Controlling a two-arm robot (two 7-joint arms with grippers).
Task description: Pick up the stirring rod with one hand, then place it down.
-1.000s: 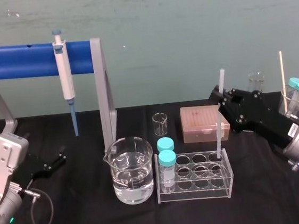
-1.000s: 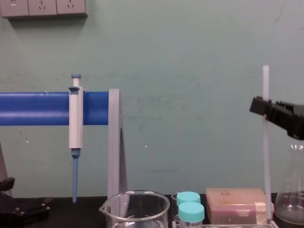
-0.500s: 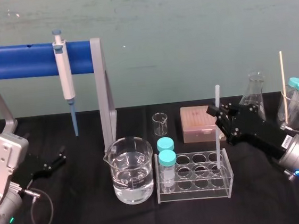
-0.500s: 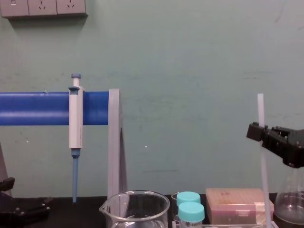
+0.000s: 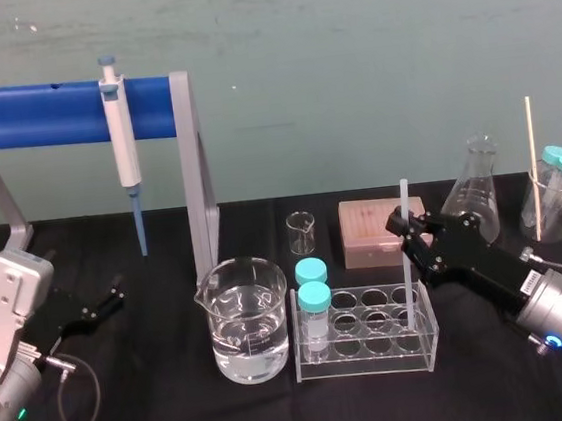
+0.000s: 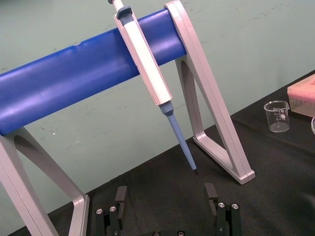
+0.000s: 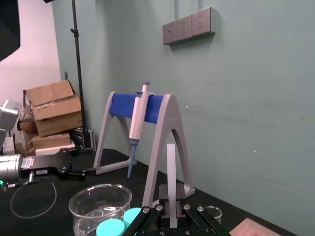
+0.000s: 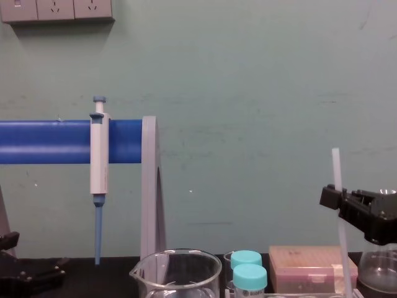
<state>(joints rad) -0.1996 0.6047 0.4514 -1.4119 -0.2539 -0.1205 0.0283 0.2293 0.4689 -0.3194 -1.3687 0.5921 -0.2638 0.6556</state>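
The stirring rod (image 5: pixel 402 198) is held upright, clamped by the closed right end effector (image 5: pixel 401 230), its lower end inside a right-end well of the rack (image 5: pixel 370 370). The left end effector (image 5: pixel 117 292) is parked at the table's (image 5: pixel 182 412) left, fingers apart.
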